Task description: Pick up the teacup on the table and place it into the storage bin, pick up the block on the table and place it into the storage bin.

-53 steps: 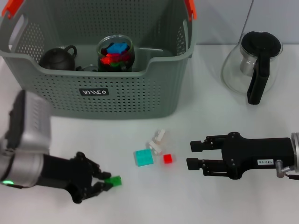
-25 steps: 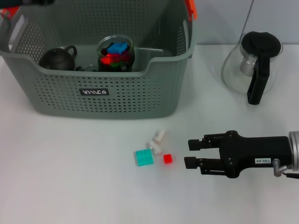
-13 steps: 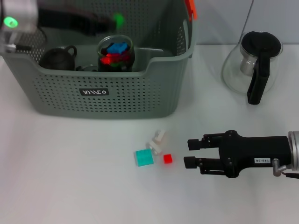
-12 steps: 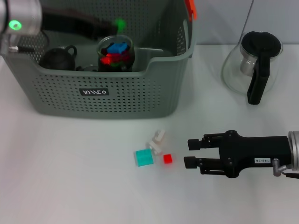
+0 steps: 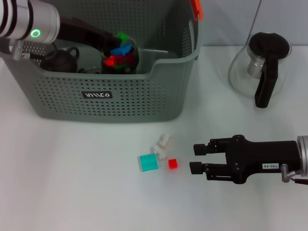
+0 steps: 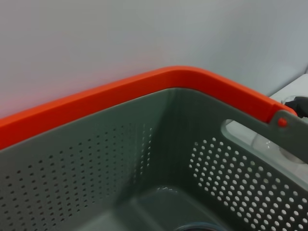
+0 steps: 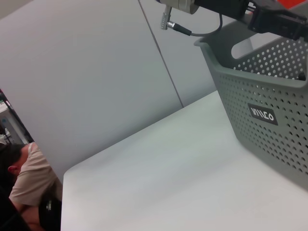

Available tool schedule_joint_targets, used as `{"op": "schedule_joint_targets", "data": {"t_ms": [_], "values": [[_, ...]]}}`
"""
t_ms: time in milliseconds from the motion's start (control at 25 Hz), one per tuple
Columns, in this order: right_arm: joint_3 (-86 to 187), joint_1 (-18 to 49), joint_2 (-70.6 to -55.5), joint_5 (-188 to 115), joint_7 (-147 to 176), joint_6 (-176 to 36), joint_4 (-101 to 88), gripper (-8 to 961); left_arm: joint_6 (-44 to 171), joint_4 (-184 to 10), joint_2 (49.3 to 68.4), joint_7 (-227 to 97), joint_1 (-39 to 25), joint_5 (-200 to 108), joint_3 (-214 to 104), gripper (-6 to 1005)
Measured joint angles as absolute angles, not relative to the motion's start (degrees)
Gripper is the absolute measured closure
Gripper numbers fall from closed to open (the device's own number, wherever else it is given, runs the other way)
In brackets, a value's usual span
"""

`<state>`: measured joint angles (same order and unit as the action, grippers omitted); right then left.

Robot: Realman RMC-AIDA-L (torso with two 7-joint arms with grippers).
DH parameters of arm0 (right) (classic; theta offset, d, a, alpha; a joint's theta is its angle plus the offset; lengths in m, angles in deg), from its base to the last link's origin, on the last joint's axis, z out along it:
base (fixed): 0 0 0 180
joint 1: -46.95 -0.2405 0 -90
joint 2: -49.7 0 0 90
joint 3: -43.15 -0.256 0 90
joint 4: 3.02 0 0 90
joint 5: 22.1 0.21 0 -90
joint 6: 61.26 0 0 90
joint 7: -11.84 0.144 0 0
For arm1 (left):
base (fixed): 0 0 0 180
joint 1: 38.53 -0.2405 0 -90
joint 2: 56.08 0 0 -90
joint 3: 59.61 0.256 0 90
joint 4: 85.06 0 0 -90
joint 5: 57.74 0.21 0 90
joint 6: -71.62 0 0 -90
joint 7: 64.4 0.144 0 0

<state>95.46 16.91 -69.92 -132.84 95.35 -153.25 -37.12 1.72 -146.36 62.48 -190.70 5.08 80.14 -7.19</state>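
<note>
Green and small, the plastic block [image 5: 121,36] sits at the tip of the left gripper [image 5: 115,38] in the upper left of the head view, pinched between the dark fingers directly above the round glass teacup [image 5: 120,54] that already holds blue and red blocks. This cup stands inside the large grey-green perforated storage bin [image 5: 144,96], next to a small dark teapot [image 5: 57,60] (partly hidden by the arm). I judge that the arm reaches over the bin's rim so that the block will fall inside when it is released, perhaps into the cup. The right gripper [image 5: 197,158] lies low over the white table [image 5: 72,183] in the lower right, its jaws apart and empty, pointing toward a red cube [image 5: 173,164], a teal square block [image 5: 148,162] and a pale whitish piece [image 5: 162,144] in the middle of the frame; probably it waits to take the next one. A glass teapot with black lid and handle [image 5: 262,67] stands in the upper right. The left wrist view shows only the bin's orange rim [image 6: 144,89] and inner wall, not the fingers or the block.
</note>
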Motion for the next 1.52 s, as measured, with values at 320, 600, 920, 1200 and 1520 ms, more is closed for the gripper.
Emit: {"op": "schedule_joint_targets", "data": {"t_ms": [320,600,920,1200,1520], "values": [[95.2,16.9,-69.92,-132.8,95.3,-153.2,-37.1,375,1.2,-151.0,63.52,-190.3,2.2,75.1,-7.9,521],[94.5,17.3,-70.09,-132.2,94.5,-153.3,-37.1,376,-8.0,-150.9,63.42,-177.5,-7.1,43.5,-14.9,409],[94.3,17.0,-70.18,-132.2,94.4,-153.2,-36.5,375,-31.6,-136.7,61.5,-155.1,-12.0,38.1,-26.6,419],[94.3,16.6,-70.18,-132.2,94.7,-153.2,-36.4,375,-37.2,-137.1,64.14,-143.0,-17.1,53.7,-26.6,432],[93.8,16.5,-70.18,-132.2,94.9,-153.2,-36.4,375,-26.9,-135.4,67.82,-134.3,-17.1,61.6,-18.2,446]]}}
